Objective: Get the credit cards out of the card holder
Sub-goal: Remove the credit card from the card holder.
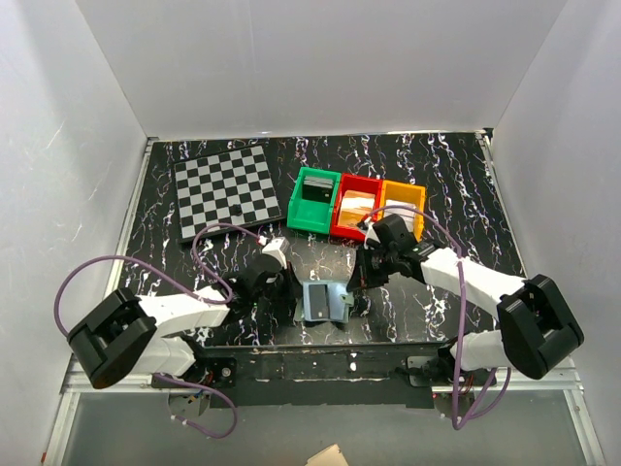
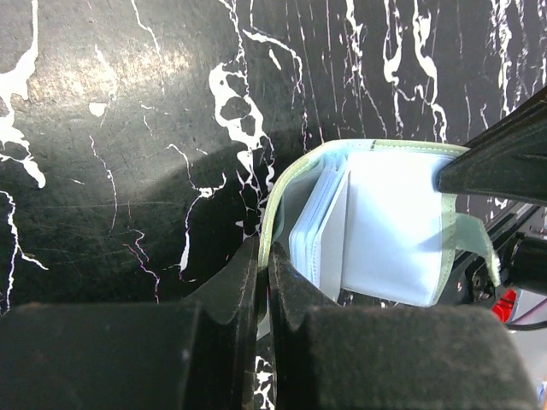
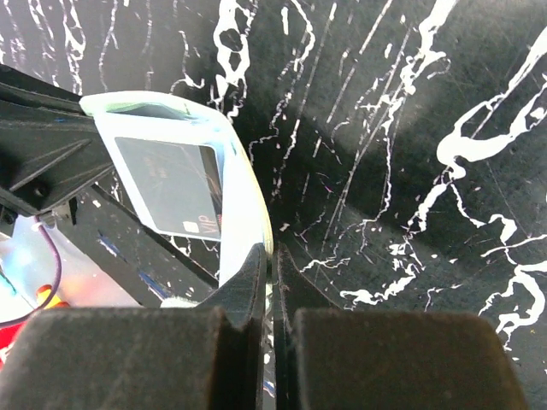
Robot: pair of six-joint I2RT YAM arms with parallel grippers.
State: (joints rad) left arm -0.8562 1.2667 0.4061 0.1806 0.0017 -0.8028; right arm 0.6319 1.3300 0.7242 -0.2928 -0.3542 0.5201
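Card holder (image 1: 323, 301) stands open near the front middle of the black marbled table (image 1: 437, 175), directly between the two claws. Left gripper (image 2: 265, 249) is clenched on its left green border, and right gripper (image 3: 272, 252) is clenched on its right border. One dark credit card (image 3: 171, 188) sits in a light blue pocket, just beside the left claw.
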